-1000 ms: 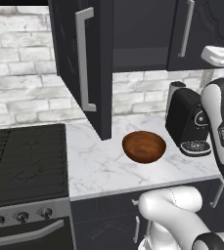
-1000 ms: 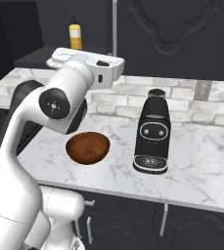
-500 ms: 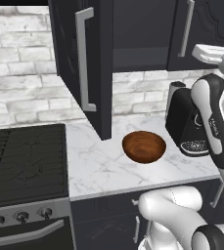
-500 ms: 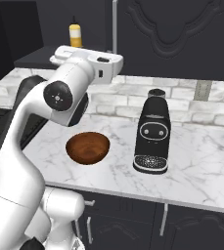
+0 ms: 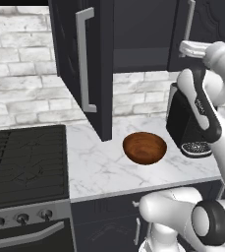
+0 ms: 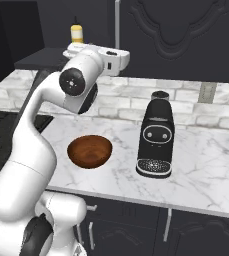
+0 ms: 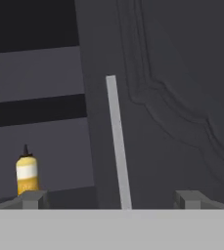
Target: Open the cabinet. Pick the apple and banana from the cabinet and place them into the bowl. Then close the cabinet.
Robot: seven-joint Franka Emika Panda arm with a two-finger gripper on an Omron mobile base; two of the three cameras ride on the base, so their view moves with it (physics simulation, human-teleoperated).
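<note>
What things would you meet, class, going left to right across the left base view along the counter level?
Stove → open cabinet door → bowl → coffee machine.

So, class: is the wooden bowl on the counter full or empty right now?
Empty. The bowl shows only its bare brown inside in both base views; no fruit lies in it.

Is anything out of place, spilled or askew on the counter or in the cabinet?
Nothing is spilled or askew. The cabinet's left door stands open, its right door shut. The bowl sits upright and empty beside the coffee machine. A yellow bottle stands on the shelf.
</note>
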